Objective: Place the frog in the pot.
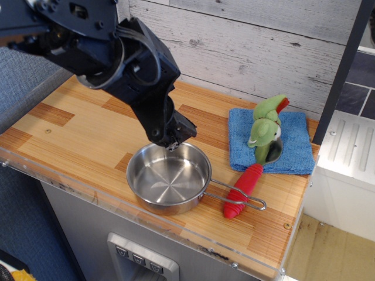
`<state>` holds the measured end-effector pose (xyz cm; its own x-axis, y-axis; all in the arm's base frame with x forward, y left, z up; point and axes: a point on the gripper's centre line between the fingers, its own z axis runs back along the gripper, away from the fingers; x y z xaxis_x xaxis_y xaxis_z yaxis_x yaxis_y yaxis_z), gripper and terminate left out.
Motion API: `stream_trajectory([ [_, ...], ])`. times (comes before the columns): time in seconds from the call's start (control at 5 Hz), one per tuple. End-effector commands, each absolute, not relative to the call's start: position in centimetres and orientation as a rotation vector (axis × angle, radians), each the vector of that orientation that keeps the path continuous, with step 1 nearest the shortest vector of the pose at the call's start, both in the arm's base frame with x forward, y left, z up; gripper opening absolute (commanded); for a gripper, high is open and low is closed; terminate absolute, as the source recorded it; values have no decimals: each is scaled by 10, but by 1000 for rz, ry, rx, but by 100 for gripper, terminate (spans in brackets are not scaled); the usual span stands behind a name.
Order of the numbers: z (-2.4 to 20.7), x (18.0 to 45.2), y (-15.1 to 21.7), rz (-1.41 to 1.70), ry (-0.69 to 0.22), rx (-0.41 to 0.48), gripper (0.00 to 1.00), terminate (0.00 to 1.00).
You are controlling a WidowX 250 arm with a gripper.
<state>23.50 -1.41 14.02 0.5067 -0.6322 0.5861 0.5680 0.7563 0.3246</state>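
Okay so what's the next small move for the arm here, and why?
Probably swing right toward the frog on the blue cloth. The gripper hangs over the pot's far rim holding nothing, and the pot is empty.

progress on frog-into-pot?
Done: nothing visible yet. The pot is empty. The frog is over on the blue cloth, at the bowl end of the red-handled spoon. In hand: nothing; the pincer sits over the pot's far rim, away from the frog, and whether it is open is unclear. Left: reach the frog, grasp it, carry it over, release it in the pot.
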Motion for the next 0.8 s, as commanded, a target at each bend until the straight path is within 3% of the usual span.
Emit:
stream_trajectory([
  [0.0,140,235,-14,-725,-746,94,100,0],
  [0.6,122,295,-44,-503,-797,27,100,0],
])
